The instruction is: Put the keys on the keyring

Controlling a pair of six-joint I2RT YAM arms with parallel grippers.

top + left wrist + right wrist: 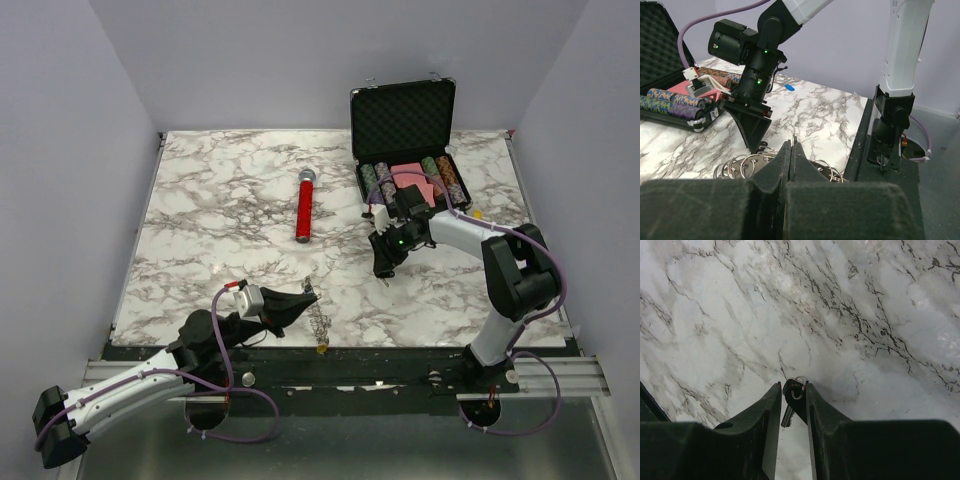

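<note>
My left gripper (306, 296) is near the table's front edge, shut on the keyring (318, 320). The keyring is a thin grey jagged loop trailing down to a small yellow tag (322, 349). In the left wrist view its wire loops (747, 164) spread out on both sides of my closed fingertips (786, 150). My right gripper (384, 268) points down at the marble right of centre. Its fingers are slightly apart around a black-headed key (791, 390) with a small ring. The key leans on the right finger (815, 405), with a gap to the left finger. A small blue piece (789, 87) lies beyond the right arm.
An open black case (403, 120) with rows of poker chips (378, 178) stands at the back right, just behind my right wrist. A red-handled microphone (304, 205) lies mid-table. The black front rail (340, 356) runs just below the keyring.
</note>
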